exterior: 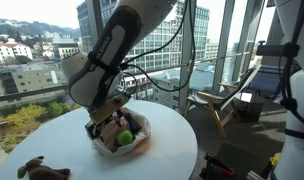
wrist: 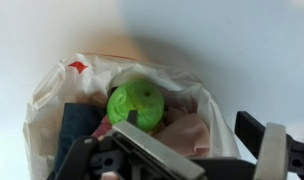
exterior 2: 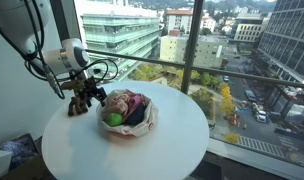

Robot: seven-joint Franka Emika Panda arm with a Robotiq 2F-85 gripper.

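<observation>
A white plastic bag (exterior: 135, 143) (exterior 2: 140, 125) (wrist: 50, 100) lies open on the round white table (exterior: 177, 135) (exterior 2: 177, 145). Inside it are a green ball (exterior: 123, 138) (exterior 2: 114, 119) (wrist: 135, 104), a pink cloth (exterior 2: 128, 101) (wrist: 187, 135) and a dark blue item (wrist: 72, 125). My gripper (exterior: 100, 128) (exterior 2: 87, 98) (wrist: 192, 142) hangs open at the bag's edge, just above its contents. Its fingers (wrist: 254, 135) hold nothing. In the wrist view the ball sits just beyond the jaws.
A brown stuffed toy (exterior: 42, 170) lies at the table's near edge. A wooden chair (exterior: 227, 100) stands beyond the table by the tall windows. The bag sits near the middle of the table.
</observation>
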